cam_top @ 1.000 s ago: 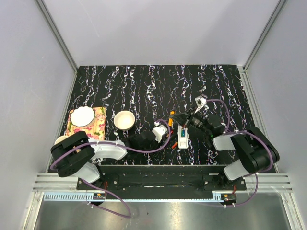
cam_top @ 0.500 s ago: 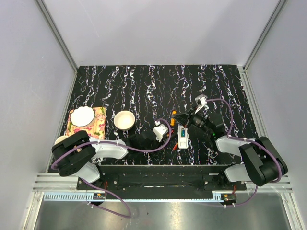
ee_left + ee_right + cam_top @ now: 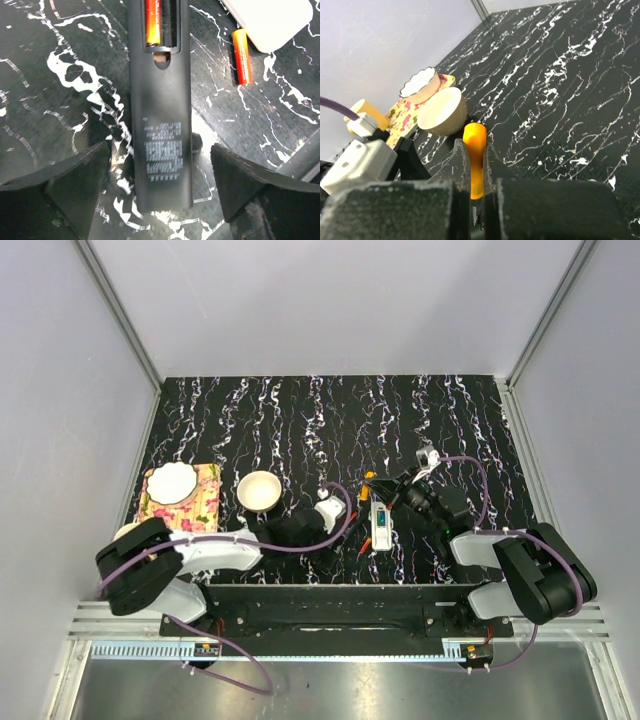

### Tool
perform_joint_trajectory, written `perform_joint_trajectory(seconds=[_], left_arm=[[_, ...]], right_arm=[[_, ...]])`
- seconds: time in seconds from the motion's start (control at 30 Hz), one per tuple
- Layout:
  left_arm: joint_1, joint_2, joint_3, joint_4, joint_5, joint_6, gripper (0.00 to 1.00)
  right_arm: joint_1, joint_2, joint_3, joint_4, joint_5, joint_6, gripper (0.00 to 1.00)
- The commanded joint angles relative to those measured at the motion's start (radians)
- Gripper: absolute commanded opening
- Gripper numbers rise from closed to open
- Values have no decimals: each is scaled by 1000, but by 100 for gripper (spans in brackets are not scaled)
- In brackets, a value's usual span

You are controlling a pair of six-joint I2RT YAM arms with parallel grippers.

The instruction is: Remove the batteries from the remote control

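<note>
We judge the orange stick (image 3: pixel 474 145), clamped in the right jaws near the white remote (image 3: pixel 381 524) lying on the surface (image 3: pixel 300 420), could skid off and shove it, since the left jaws stand apart over a black remote (image 3: pixel 160 125). We count 2 remotes, 1 battery in the black one, 1 stick and 1 loose orange battery (image 3: pixel 241 56).

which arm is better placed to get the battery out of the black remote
left, likely: the right gripper is shut on the orange stick near the white remote; the left gripper hangs open over a black remote
</note>
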Motion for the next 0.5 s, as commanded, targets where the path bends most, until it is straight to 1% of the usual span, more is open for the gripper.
perform_joint_trajectory(seconds=[0.0, 0.03, 0.07, 0.13, 0.17, 0.2, 0.23, 0.3, 0.33, 0.37, 0.43, 0.47], left_arm=[[20, -167, 55, -90, -40, -58, 92], [36, -228, 76, -94, -36, -58, 96], [45, -257, 85, -90, -14, -52, 97], [85, -325, 99, -76, 16, -50, 99], [105, -340, 99, -58, 68, -56, 99], [128, -360, 101, -54, 90, -64, 99], [158, -365, 110, -57, 102, -67, 99], [169, -357, 124, -87, 108, -45, 96], [172, -351, 128, -82, 143, -32, 95], [174, -348, 125, -41, 218, -4, 94], [188, -333, 118, 13, 288, 1, 94], [197, -327, 118, 56, 352, -1, 93]], right_arm=[[-4, -3, 23, 136, -11, 53, 0], [-4, -8, 23, 138, -20, 56, 0], [-4, -15, 23, 141, -23, 62, 0], [-4, -22, 24, 135, -28, 64, 0], [-4, -31, 24, 130, -29, 66, 0], [-4, -34, 23, 130, -29, 66, 0], [-2, -40, 20, 127, -26, 66, 0], [-2, -54, 14, 121, -16, 70, 0], [-4, -58, 7, 122, -8, 75, 0], [-4, -65, 6, 130, -8, 82, 0], [-2, -69, 1, 165, -28, 98, 0], [-4, -68, 3, 184, -44, 111, 0]])
